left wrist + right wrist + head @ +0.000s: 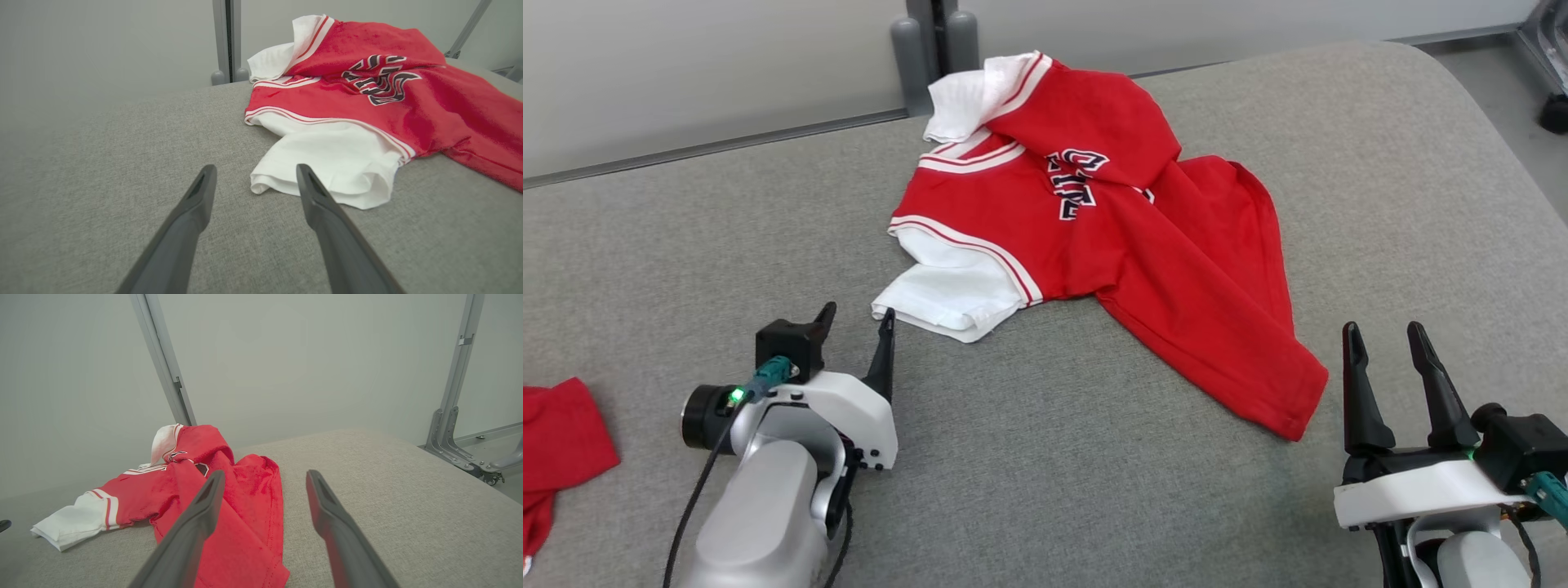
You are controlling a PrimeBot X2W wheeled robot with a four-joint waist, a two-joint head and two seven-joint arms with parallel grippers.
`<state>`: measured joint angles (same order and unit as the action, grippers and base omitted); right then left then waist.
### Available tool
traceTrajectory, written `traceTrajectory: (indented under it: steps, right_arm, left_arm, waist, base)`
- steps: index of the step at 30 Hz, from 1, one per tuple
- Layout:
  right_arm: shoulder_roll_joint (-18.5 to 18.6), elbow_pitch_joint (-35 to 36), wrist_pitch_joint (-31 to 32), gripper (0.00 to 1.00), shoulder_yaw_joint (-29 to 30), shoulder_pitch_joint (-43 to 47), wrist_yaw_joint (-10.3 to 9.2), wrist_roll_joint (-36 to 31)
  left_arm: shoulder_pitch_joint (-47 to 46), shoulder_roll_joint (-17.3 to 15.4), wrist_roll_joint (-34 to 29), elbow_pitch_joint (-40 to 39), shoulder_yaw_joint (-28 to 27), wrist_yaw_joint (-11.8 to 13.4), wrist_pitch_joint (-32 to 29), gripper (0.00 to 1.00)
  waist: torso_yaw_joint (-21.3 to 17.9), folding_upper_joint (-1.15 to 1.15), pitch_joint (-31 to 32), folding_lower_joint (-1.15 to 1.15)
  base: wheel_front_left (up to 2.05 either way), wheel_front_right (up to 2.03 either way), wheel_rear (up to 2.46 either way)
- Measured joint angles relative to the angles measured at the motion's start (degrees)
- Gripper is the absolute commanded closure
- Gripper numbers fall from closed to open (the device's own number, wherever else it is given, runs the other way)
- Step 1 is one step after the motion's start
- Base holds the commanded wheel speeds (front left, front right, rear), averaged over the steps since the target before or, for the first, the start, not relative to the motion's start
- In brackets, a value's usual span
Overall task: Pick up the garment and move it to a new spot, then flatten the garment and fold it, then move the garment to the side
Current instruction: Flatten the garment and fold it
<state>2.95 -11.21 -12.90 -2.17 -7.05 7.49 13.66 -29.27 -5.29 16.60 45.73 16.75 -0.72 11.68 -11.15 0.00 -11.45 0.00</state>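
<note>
While the garment [1111, 229] lies crumpled toward the far middle of the grey desk [1054, 474], the head view has both arms low at the near edge. The left tool [858, 317] has its fingers apart and empty, tips just short of the white sleeve [947, 298]. The right tool [1384, 331] is likewise spread and empty, near the red hem [1282, 408] at the near right. A second red cloth [556, 445] sits at the near left edge, something neither wrist camera takes in.

From the left wrist view, the sleeve's folded cuff [327, 192] lies just ahead of the right-hand finger. The dark lettering [378, 79] on the chest is partly hidden by a fold, and the shirt's far end is plainly doubled over itself.

From the right wrist view, the red body passes behind the left-hand finger, with bare desk beyond the other. A metal frame [449, 416] stands off to the far right.

Risks, as I judge them: a pinch on the cuff alone could lift one layer and leave the rest dragging or twisting — the doubled part would then tighten instead of opening. A shallow grab may slip off the thin hem; too deep, and the fingers could snag the desk's fabric cover.
</note>
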Motion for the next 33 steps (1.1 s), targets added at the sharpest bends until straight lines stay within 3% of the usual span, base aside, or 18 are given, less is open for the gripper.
traceTrajectory:
  steps: [11,18,19,20,26,33]
  right_arm:
    - [-0.07,-0.78,-0.82,0.0,-0.53,-1.22,0.0,1.11]
    - [-0.09,-1.63,-1.37,0.0,-0.15,-1.54,0.01,1.21]
    - [-0.08,-1.76,-1.42,0.0,-0.02,-1.55,0.0,1.21]
    - [-0.08,-1.92,-1.48,0.0,0.09,-1.55,0.0,1.21]
    - [-0.08,-2.83,-1.74,0.0,-0.37,-1.51,0.0,1.11]
    - [-0.11,-4.99,0.44,0.0,-3.58,-0.15,0.0,2.04]
  left_arm:
    - [-8.1,-1.26,0.01,10.17,-0.23,-0.62,1.94,0.0]
    - [-10.78,-0.47,-1.05,16.93,2.46,-2.13,-0.59,0.0]
    - [-11.1,-0.35,-1.04,17.62,2.71,-2.35,-0.87,0.54]
    - [-11.26,-0.21,-1.04,18.08,2.9,-2.65,-0.86,1.0]
    - [-11.44,0.4,0.14,18.42,2.13,-2.53,2.15,1.0]
    - [-10.73,-0.73,1.9,9.71,-1.81,-1.4,3.3,1.0]
  waist:
    - [-3.78,0.0,-3.19,0.0]
    - [-4.54,0.0,-3.48,0.0]
    - [-4.53,0.0,-3.41,0.0]
    - [-4.5,0.0,-3.34,0.0]
    - [-3.69,0.0,-2.31,0.0]
    - [-1.77,0.0,-0.13,0.0]
  base:
    - [0.0,0.0,0.0]
    - [0.0,0.0,0.0]
    - [0.0,0.0,0.0]
    - [0.0,0.0,0.0]
    - [0.0,0.0,0.0]
    - [0.0,0.0,0.0]
